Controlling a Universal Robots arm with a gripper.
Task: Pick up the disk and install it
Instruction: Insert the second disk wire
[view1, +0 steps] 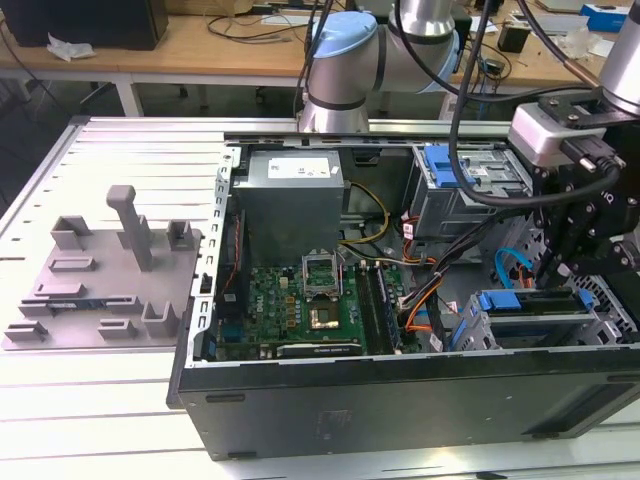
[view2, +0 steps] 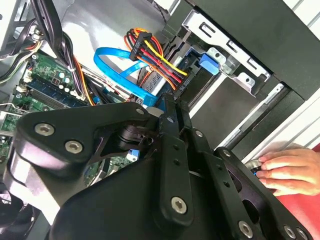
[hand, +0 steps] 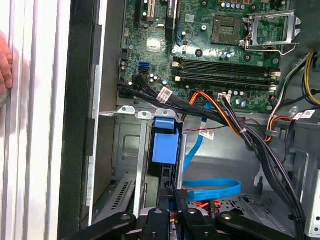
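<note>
The gripper, its black claw seemingly drawn together, hangs just above the disk lying in the drive cage; seating it probably needs a straight push along the cage, clear of the blue cable beside it.

I count one open computer case and one grey fixture plate. One hand shows, and perhaps two drive cages.
</note>
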